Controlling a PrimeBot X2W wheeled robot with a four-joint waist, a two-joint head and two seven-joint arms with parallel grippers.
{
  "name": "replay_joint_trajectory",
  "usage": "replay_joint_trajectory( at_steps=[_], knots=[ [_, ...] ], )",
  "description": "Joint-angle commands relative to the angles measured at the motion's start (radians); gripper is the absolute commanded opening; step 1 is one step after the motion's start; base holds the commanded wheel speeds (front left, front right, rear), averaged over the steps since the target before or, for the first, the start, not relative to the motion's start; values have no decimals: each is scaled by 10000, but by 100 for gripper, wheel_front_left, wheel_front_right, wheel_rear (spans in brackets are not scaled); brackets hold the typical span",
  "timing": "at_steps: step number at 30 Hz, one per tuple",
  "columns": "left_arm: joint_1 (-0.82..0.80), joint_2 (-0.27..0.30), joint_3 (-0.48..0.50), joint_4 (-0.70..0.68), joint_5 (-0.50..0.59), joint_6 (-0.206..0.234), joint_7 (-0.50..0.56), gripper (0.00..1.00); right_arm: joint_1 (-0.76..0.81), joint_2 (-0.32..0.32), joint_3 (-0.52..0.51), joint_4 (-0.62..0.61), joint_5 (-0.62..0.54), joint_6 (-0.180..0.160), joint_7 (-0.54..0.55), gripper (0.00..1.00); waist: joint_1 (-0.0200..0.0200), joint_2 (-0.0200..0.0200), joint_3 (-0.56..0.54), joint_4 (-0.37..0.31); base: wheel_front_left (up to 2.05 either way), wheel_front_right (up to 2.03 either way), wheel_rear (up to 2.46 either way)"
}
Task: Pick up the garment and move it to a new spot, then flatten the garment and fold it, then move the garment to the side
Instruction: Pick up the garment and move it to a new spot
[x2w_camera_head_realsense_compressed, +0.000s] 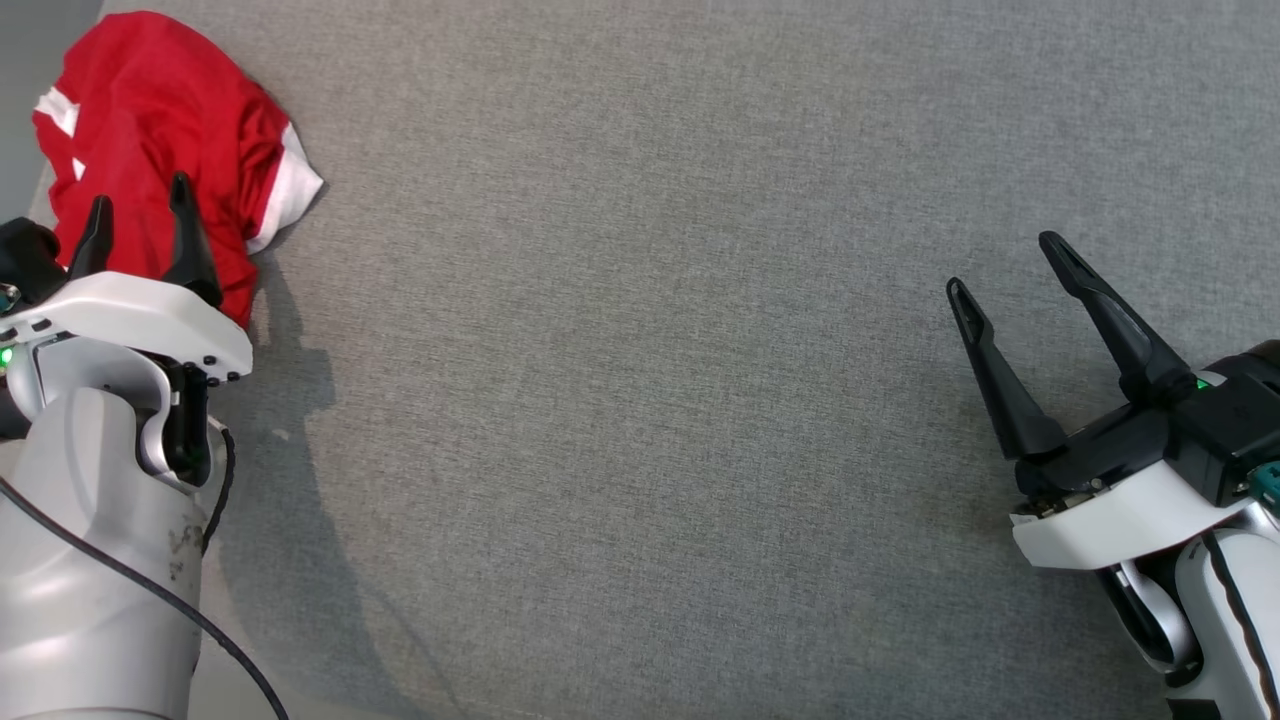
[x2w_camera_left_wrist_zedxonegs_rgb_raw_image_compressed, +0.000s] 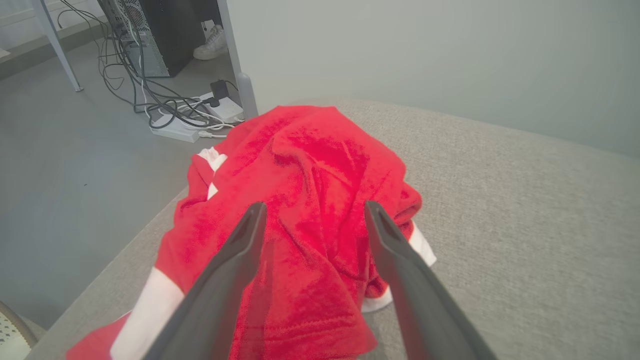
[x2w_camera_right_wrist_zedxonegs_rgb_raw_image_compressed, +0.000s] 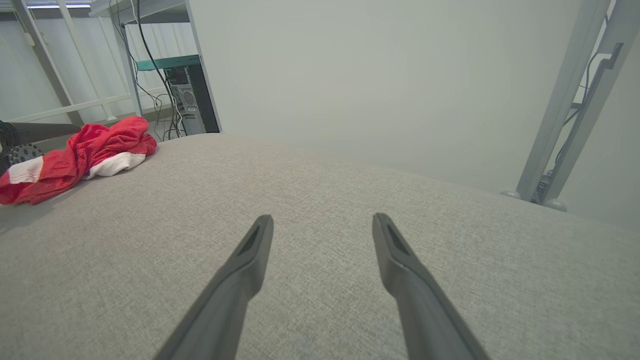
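Observation:
The garment (x2w_camera_head_realsense_compressed: 160, 130) lies crumpled in a heap at the far left corner of the grey table, red with white sleeve patches. In the left wrist view the garment (x2w_camera_left_wrist_zedxonegs_rgb_raw_image_compressed: 310, 200) bulges up just beyond my fingers. My left gripper (x2w_camera_head_realsense_compressed: 140, 195) hovers over its near edge, open, with nothing between the fingers. From the right wrist view the garment (x2w_camera_right_wrist_zedxonegs_rgb_raw_image_compressed: 85, 152) sits far off to the left. My right gripper (x2w_camera_head_realsense_compressed: 1000, 265) stands open above bare table at the right, well apart from the cloth.
The grey fabric table (x2w_camera_head_realsense_compressed: 650, 400) stretches wide between the two arms. Its left edge (x2w_camera_left_wrist_zedxonegs_rgb_raw_image_compressed: 120, 250) runs right beside the garment, with floor, cables and a power strip (x2w_camera_left_wrist_zedxonegs_rgb_raw_image_compressed: 185, 125) below. A pale wall (x2w_camera_right_wrist_zedxonegs_rgb_raw_image_compressed: 375, 75) backs the table, and a metal frame (x2w_camera_right_wrist_zedxonegs_rgb_raw_image_compressed: 565, 100) stands at the right.

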Motion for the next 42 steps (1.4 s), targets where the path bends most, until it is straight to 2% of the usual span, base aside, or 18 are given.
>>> replay_joint_trajectory(
  at_steps=[1, 5, 6, 7, 15, 22, 25, 28, 31, 37, 42],
  knots=[
    [-332, 171, -69, 297, 51, -56, 18, 100, -115, -61, -61, -50, -53, -5, 21, 100, 0, 0, 141, -108, 0, 0, 0],
    [-751, 245, -145, 1106, 18, -58, 230, 100, -125, -78, -107, -85, -75, -5, 39, 100, 0, 0, 242, -204, 0, 0, 0],
    [-851, 273, -139, 1279, -14, -57, 263, 83, -129, -72, -110, -79, -80, -5, 35, 100, 0, 0, 247, -226, 0, 0, 0],
    [-946, 292, -100, 1441, -64, -37, 270, 2, -134, -67, -114, -53, -78, -5, 18, 100, 0, 0, 243, -245, 0, 0, 0],
    [-888, 486, -140, 2044, -82, -275, -540, 0, -63, 182, 19, 429, -13, -5, -271, 100, 0, 0, -380, -347, 0, 0, 0],
    [-507, 422, 217, 1285, -579, -697, -946, 0, 53, 533, 131, 936, 98, -5, -587, 100, 0, 0, -1296, -475, 0, 0, 0],
    [-268, 465, 330, 323, -776, -846, -1040, 0, 114, 734, 166, 1184, 126, -5, -726, 100, 0, 0, -1749, -556, 0, 0, 0],
    [171, 273, 493, -993, -981, -874, -1084, 0, 212, 948, 199, 1460, 195, -5, -868, 100, 0, 0, -2168, -669, 0, 0, 0],
    [540, 74, 403, -2418, -1021, -684, -804, 0, 218, 1158, 258, 1673, 202, -5, -957, 100, 0, 0, -2494, -805, 0, 0, 0],
    [1180, -324, -192, -5084, -959, -406, 416, 0, 38, 1434, 268, 1890, 246, -6, -1070, 100, 0, 0, -2762, -1310, 0, 0, 0],
    [1206, -867, -1037, -6977, -1005, -29, 1344, 0, -139, 1625, 27, 1929, 264, -6, -1113, 100, 0, 0, -2598, -2161, 0, 0, 0]
  ],
)
